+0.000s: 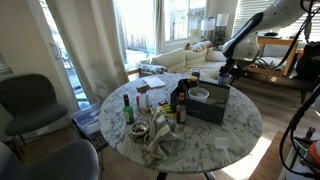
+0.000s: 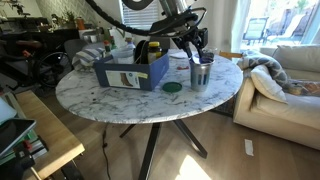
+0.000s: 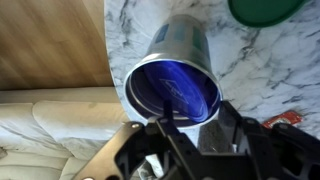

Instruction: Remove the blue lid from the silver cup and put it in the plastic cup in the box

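The silver cup [image 3: 180, 45] stands near the table edge, and the blue lid [image 3: 175, 88] sits in its mouth. In the wrist view my gripper [image 3: 197, 110] is half open, with its two fingers closing at the cup's mouth, by the blue lid. In an exterior view the gripper [image 2: 197, 45] hangs just above the silver cup [image 2: 201, 73]. The dark blue-grey box [image 2: 130, 72] stands beside the cup. The pale plastic cup [image 1: 199, 95] sits inside the box [image 1: 212, 108].
A green lid [image 2: 173, 87] lies on the marble table [image 2: 110, 100] between the box and the silver cup; it also shows in the wrist view [image 3: 265, 8]. Dark bottles [image 1: 128, 108] and clutter stand on the table's other half. A sofa [image 2: 285, 80] lies past the table edge.
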Robot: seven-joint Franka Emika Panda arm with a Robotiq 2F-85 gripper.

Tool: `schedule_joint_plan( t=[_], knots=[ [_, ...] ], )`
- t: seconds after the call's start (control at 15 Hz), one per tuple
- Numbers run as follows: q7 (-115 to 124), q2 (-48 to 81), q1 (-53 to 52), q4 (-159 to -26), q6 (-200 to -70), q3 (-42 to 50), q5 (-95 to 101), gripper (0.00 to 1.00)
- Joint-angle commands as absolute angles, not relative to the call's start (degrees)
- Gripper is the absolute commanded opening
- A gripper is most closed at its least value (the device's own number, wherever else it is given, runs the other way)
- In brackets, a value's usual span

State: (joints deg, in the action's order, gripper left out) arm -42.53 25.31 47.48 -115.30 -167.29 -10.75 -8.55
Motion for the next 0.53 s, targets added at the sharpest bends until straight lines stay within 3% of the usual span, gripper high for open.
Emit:
schedule_joint_plan(
  t=[0.0,0.13,0.47],
  knots=[
    [-46.0,26.8,49.5,-114.4,-166.0,-12.9,-10.7,0.21],
    [-46.1,26.6,49.6,-114.4,-166.0,-13.2,-10.7,0.03],
    [-45.6,26.1,49.2,-114.3,-166.0,-12.5,-10.2,0.0]
  ],
)
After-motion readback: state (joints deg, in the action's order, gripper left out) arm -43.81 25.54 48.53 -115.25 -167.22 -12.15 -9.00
